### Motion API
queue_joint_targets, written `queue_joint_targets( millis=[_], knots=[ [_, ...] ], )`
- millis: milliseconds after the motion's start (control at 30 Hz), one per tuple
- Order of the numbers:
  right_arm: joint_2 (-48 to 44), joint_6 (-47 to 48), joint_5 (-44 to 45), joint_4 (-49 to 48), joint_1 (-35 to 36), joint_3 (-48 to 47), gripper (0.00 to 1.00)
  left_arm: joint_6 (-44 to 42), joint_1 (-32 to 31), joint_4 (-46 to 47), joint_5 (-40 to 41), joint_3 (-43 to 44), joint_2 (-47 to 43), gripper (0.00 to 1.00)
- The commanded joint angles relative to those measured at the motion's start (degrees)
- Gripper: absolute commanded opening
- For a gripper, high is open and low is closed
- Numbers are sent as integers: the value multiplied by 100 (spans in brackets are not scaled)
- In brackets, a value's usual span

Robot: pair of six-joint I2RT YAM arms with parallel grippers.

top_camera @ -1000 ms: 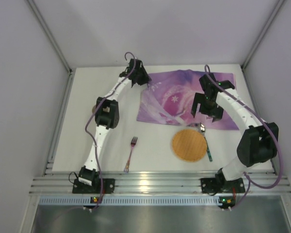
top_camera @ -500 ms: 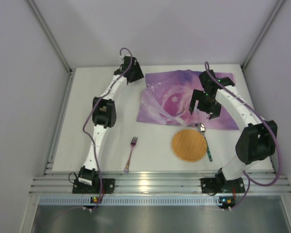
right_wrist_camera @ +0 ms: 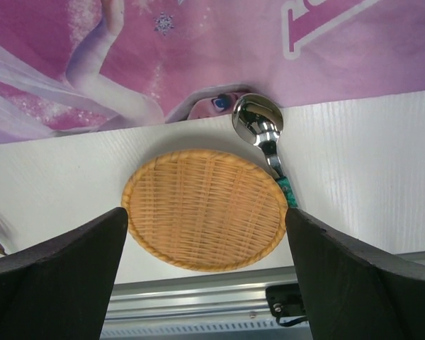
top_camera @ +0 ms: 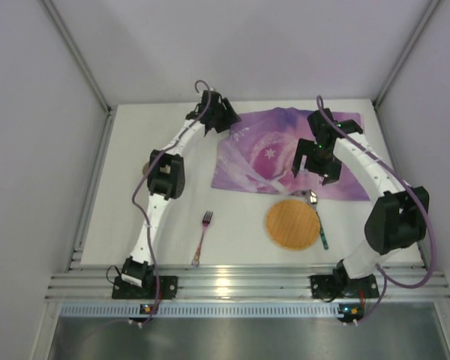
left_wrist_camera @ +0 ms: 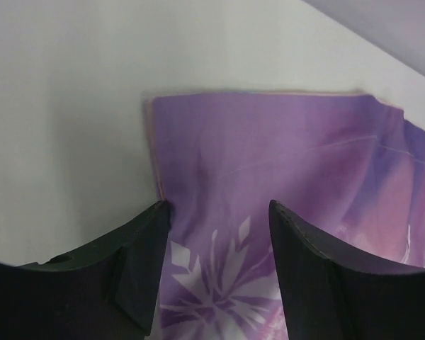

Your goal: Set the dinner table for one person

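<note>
You have one dinner table [top_camera: 135, 195]: flat, matte white, rectangular, and bearing every item. One purple printed cloth placemat [top_camera: 277, 154] lies rumpled at its far side. One round woven wicker disc [top_camera: 292, 223] sits at the placemat's near edge. One shiny metal spoon [right_wrist_camera: 268, 145] lies just beside the disc's right rim. One slim fork [top_camera: 202, 238] lies well apart to the left. There are two grippers. The left gripper [left_wrist_camera: 218, 212] has its jaws apart over the placemat's corner, holding nothing. The right gripper [right_wrist_camera: 205, 212] has its jaws wide above the disc, empty.

Plain pale lavender walls [top_camera: 232, 45] all around
</note>
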State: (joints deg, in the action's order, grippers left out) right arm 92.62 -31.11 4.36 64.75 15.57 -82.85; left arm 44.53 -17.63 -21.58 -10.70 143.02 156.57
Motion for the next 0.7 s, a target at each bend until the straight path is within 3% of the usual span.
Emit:
queue_joint_targets(
  millis=[0, 100, 233, 267, 300, 500, 667],
  knots=[
    [-402, -53, -32, -42, -10, 93, 94, 381, -259, -266, -38, -20, -153, 63],
    [-612, -35, 56, 20, -10, 181, 94, 363, -250, -600, 121, -63, -66, 59],
    [-885, 61, 188, 64, -10, 418, 95, 530, -206, -549, 33, -160, -13, 29],
    [-921, 88, 223, 73, -19, 453, 95, 556, -197, -523, 33, -160, -13, 12],
    [-973, 131, 232, 99, -37, 480, 95, 583, -197, -505, -2, -160, -4, 2],
    [-1027, 237, 214, 90, -72, 542, 95, 434, -127, -40, -152, -528, -284, 0],
    [-939, 281, 91, 29, -72, 410, 95, -619, -101, -47, 576, -1030, -1294, 0]
  ],
)
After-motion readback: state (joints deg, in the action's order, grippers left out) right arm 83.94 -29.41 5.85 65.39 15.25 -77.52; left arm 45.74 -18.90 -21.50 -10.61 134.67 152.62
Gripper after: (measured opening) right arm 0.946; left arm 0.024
